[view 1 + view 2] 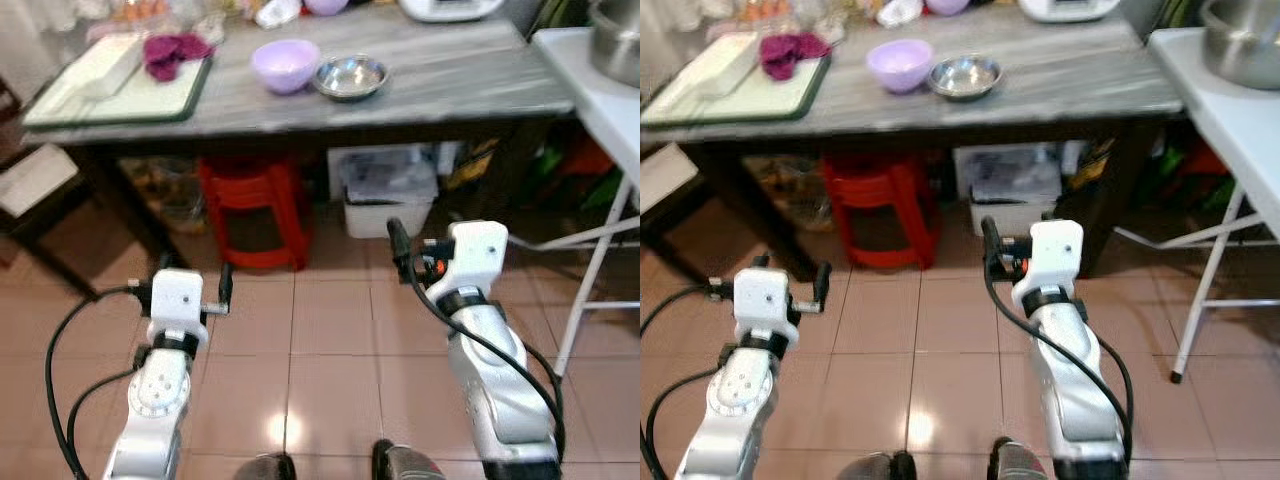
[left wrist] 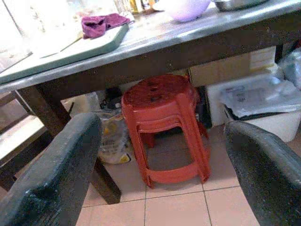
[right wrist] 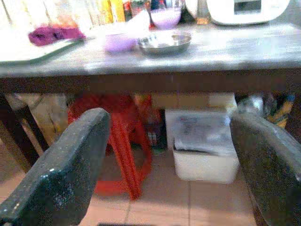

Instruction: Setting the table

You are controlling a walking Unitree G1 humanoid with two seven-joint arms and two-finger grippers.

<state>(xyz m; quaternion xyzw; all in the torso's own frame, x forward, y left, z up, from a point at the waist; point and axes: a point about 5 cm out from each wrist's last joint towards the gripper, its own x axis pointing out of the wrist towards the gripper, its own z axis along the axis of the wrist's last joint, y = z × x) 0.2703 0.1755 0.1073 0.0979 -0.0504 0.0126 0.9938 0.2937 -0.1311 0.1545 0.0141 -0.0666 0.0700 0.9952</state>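
A lilac bowl [image 1: 285, 64] and a steel bowl [image 1: 350, 76] sit side by side on the grey table [image 1: 460, 80] ahead. To their left lies a green tray [image 1: 120, 100] with a magenta cloth [image 1: 172, 50] on it. Both arms are held at about table height over the tiled floor, short of the table's front edge. My left gripper [image 1: 195, 278] is open and holds nothing; in its wrist view it faces the red stool [image 2: 164, 127]. My right gripper [image 1: 432, 248] is open and bare too, level with the table top.
Under the table stand stacked red stools [image 1: 252, 210] and a white plastic box [image 1: 390, 190]. A white folding table [image 1: 600, 95] with a large steel pot [image 1: 615, 40] is on the right. A white cooker [image 1: 450, 8] sits at the table's back. Brown tiles lie between me and the table.
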